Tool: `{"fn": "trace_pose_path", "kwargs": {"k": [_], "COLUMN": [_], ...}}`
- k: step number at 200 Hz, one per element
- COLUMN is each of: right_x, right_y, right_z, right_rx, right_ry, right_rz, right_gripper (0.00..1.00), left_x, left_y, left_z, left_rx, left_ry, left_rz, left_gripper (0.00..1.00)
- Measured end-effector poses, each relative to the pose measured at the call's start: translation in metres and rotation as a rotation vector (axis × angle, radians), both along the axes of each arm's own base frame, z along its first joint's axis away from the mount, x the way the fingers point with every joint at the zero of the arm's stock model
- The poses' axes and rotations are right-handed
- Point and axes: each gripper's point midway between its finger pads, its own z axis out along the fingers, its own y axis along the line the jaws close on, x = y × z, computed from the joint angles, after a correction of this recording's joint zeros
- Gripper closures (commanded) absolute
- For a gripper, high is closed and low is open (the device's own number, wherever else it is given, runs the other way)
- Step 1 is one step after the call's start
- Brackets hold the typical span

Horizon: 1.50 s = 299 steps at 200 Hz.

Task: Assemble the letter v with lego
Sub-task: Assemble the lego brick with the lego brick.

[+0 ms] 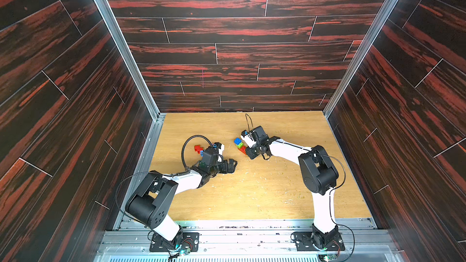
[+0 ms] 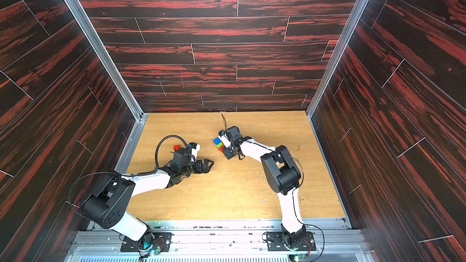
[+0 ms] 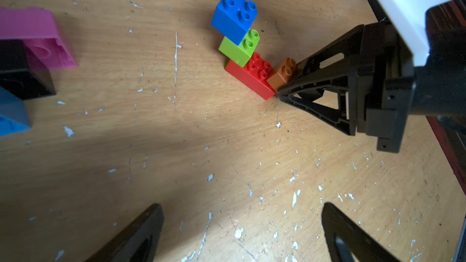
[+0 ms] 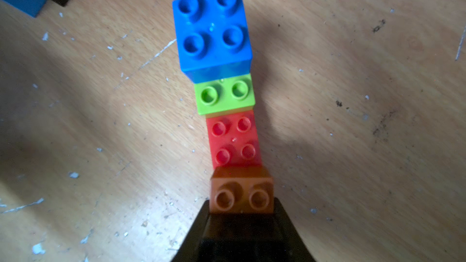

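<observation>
Found one slope of the V standing near the middle of the table (image 1: 252,197): blue brick (image 4: 211,31) on lime green brick (image 4: 225,94) on red brick (image 4: 234,139), each stepped sideways from the one beneath, as confirmed in both wrist views. Noted orange brick (image 4: 242,192) over the free end of the red brick at the foot of the run, clamped between the fingers of the right gripper (image 3: 290,80). Could not tell whether seated on the red brick or held just clear of it. Recorded left gripper (image 3: 242,225) with jaws spread wide and nothing between them, hanging over bare table, well apart from the run. Counted loose stock off to one side: pink brick (image 3: 37,28), black brick (image 3: 22,76) and light blue brick (image 3: 10,114) bunched together, plus a second red brick (image 1: 198,148) beside the left arm in a top view. Judged roughly half done: one slope up, first step of the opposite slope in the claw. Left to do, by estimate: release of the orange brick, then loose pieces stepped up the other way.
</observation>
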Motion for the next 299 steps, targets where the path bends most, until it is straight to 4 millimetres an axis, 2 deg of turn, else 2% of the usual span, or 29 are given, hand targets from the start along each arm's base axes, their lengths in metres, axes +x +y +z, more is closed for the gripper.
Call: {"fn": "trace_pose_path", "kwargs": {"k": [109,161,222,249,270,299], "right_x": [-0.006,0.0,0.001,-0.002,-0.008,-0.007], "right_y": [-0.004,0.005,0.007,0.005,0.002,0.006], "right_z": [-0.002,-0.002,-0.002,-0.003,-0.007,-0.002], "right_rx": [-0.048,-0.088,-0.088,-0.087,-0.103,-0.091], "right_ry": [0.046,0.062,0.075,0.081,0.1,0.089], "right_rz": [-0.021,-0.064,-0.101,-0.122,-0.126,-0.126], "right_gripper": [0.71,0.71,0.68,0.42,0.33,0.3], "left_x": [0.0,0.0,-0.001,-0.003,-0.006,-0.006], "left_y": [0.0,0.0,0.001,0.002,0.004,0.004], "left_z": [0.002,0.003,0.005,0.003,-0.001,-0.002], "left_rx": [-0.002,-0.002,-0.001,0.002,0.008,0.008], "left_ry": [-0.005,-0.006,-0.007,-0.002,0.01,0.012], "left_rz": [0.001,0.001,0.003,0.003,0.004,0.004], "left_gripper": [0.0,0.0,0.0,0.0,0.0,0.0]}}
